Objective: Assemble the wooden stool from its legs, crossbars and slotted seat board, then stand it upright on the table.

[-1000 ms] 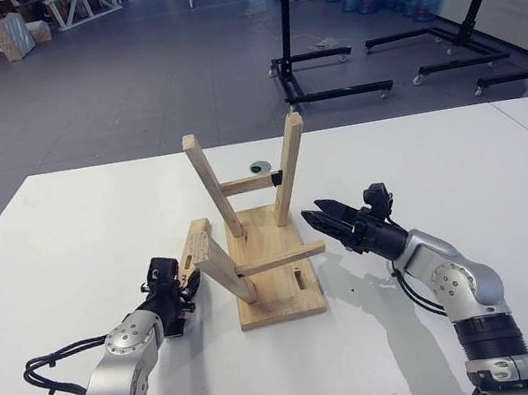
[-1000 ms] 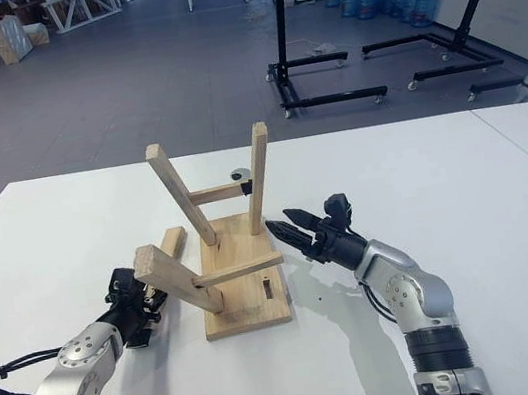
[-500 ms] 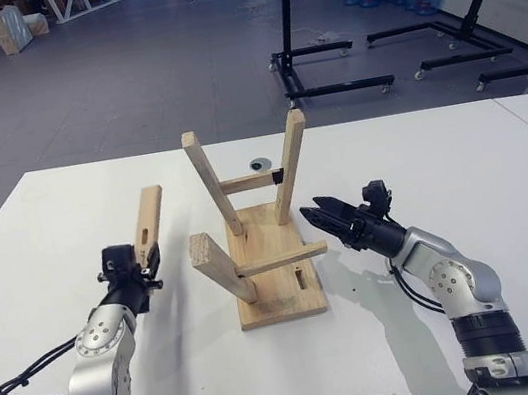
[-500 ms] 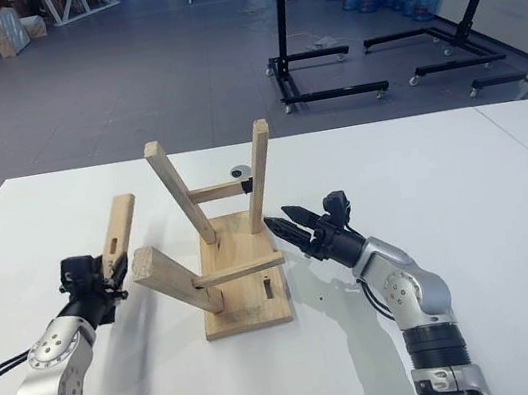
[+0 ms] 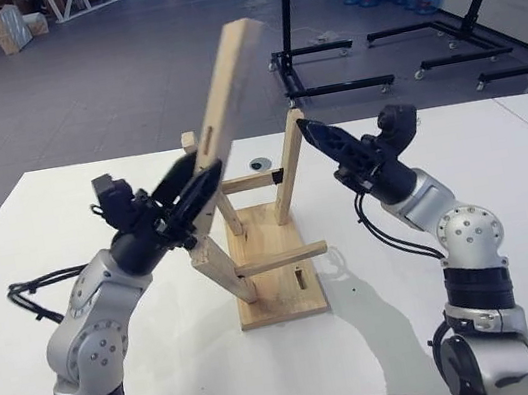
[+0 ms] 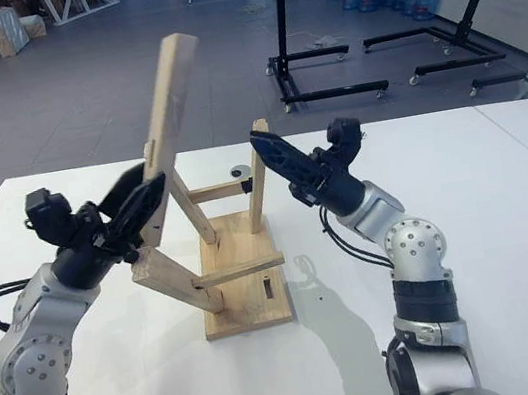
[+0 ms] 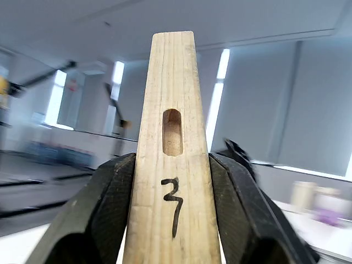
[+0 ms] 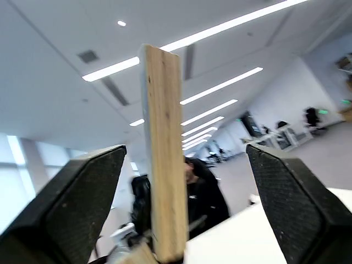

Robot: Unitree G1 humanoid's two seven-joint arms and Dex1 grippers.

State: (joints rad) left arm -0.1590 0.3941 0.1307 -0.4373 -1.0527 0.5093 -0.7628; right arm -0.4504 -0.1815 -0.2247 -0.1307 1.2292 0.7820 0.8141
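The stool lies upside down on the white table, its slotted seat board (image 5: 283, 299) flat. Two legs (image 5: 289, 168) joined by a crossbar (image 5: 248, 184) stand up from its far end. A third leg (image 5: 217, 266) with a crossbar (image 5: 281, 256) leans at the near left. My left gripper (image 5: 208, 178) is shut on the loose fourth leg (image 5: 225, 87), marked with a number (image 7: 172, 206), and holds it high and tilted over the stool. My right gripper (image 5: 322, 147) hangs open beside the top of the far right leg, and a wooden leg (image 8: 165, 148) rises ahead of its fingers (image 8: 82, 192).
A small round grey fitting (image 5: 259, 165) sits in the table behind the stool. My left arm's black cable (image 5: 32, 292) loops over the table (image 5: 507, 197) at the left. Black metal stands (image 5: 326, 55) are on the floor beyond the far edge.
My left arm has swung the loose leg up from beside the board, at the left, to high over the stool. My right gripper has risen from beside the stool to the far right leg's top.
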